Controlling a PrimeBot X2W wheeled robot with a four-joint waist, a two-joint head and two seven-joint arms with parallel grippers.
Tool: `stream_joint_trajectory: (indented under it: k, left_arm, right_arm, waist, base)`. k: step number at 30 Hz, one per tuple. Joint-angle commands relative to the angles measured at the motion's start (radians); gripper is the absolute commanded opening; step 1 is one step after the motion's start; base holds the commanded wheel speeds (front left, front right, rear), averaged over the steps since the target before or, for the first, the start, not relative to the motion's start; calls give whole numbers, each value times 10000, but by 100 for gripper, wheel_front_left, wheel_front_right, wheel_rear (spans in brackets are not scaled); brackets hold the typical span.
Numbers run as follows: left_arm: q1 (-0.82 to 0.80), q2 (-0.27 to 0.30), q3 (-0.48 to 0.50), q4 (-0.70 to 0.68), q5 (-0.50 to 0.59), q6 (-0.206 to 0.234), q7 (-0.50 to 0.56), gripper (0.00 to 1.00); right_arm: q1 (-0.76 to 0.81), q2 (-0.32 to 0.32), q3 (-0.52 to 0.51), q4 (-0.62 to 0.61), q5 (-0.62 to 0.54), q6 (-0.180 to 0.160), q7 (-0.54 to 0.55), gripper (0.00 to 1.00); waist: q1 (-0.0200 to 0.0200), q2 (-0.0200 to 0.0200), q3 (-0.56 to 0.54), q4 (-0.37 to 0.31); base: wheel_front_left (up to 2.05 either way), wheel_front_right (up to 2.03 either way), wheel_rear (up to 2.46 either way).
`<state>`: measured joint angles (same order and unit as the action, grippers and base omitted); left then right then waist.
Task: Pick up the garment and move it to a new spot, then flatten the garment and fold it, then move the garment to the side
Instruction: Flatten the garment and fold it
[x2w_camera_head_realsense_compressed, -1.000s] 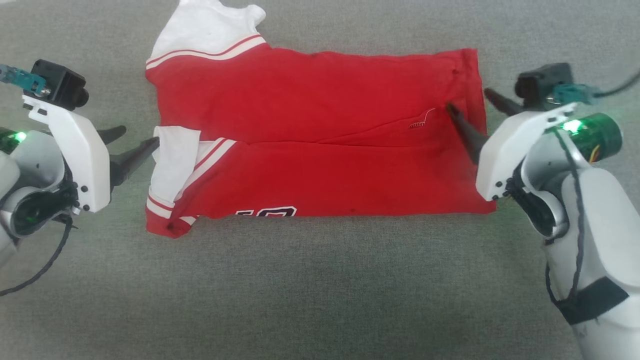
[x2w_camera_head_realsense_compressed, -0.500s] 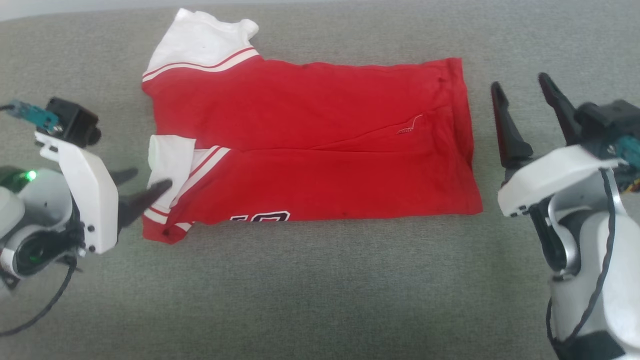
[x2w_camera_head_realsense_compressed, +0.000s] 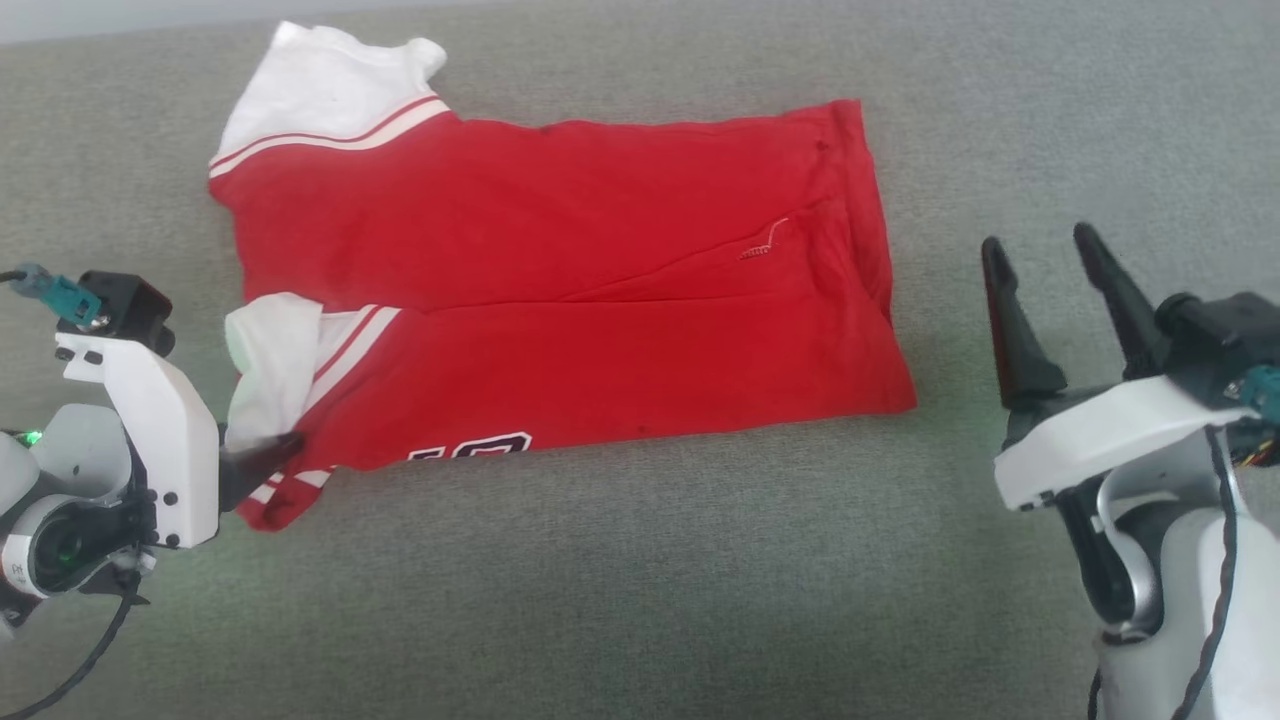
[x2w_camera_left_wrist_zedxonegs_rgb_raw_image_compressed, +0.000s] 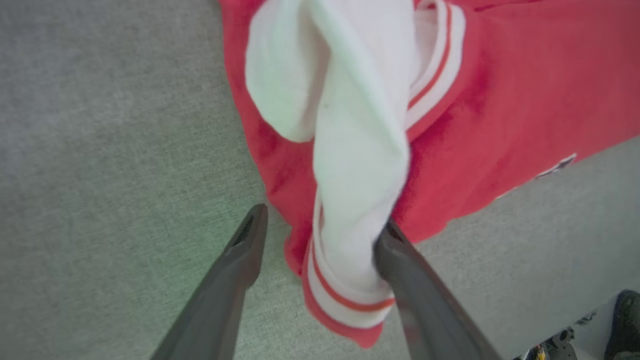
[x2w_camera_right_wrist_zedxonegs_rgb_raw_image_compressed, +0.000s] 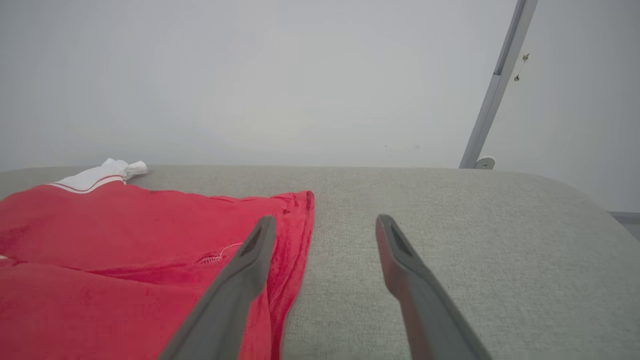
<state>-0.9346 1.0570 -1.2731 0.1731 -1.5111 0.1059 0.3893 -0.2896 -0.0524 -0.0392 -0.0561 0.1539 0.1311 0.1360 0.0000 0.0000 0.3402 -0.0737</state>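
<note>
Two grippers flank one garment (x2w_camera_head_realsense_compressed: 560, 270), a red jersey, on a grey upholstered surface (x2w_camera_head_realsense_compressed: 640, 600). Nearest the camera, the left gripper (x2w_camera_left_wrist_zedxonegs_rgb_raw_image_compressed: 324, 216), jaws spread wide, straddles the near sleeve (x2w_camera_head_realsense_compressed: 265, 350) at its striped cuff, one finger against the cloth, nothing clamped. The right gripper (x2w_camera_head_realsense_compressed: 1038, 240), equally wide and empty, stands beside the hem, clear of it. Folded lengthwise, the jersey lies flat; the far sleeve (x2w_camera_head_realsense_compressed: 310, 95), also white, juts from its far left corner.
</note>
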Motion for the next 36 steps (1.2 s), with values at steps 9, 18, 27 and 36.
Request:
stream_joint_trajectory:
  k: [9, 18, 27, 36]
  left_arm:
    - [560, -665, -83, 1237, 40, -138, 648, 100]
    - [680, -1525, -173, 2126, 444, -733, 1115, 0]
    - [416, -2383, -193, 2710, 754, -1296, 1154, 0]
    - [237, -2884, -168, 3215, 915, -1698, 1050, 0]
  right_arm:
    - [594, 19, 334, -136, 414, -10, 681, 100]
    - [702, 15, 541, 229, 897, -10, 2439, 100]
    - [-285, 16, 527, 1020, 850, -10, 5141, 100]
    - [-1422, 19, 769, 2823, 354, -8, 7257, 100]
  waist:
    - [0, 0, 25, -145]
    - [0, 0, -102, -33]
    - [0, 0, -103, 367]
    - [0, 0, -26, 721]
  base:
    - [0, 0, 0]
    - [0, 0, 0]
    - [0, 0, 0]
    - [0, 0, 0]
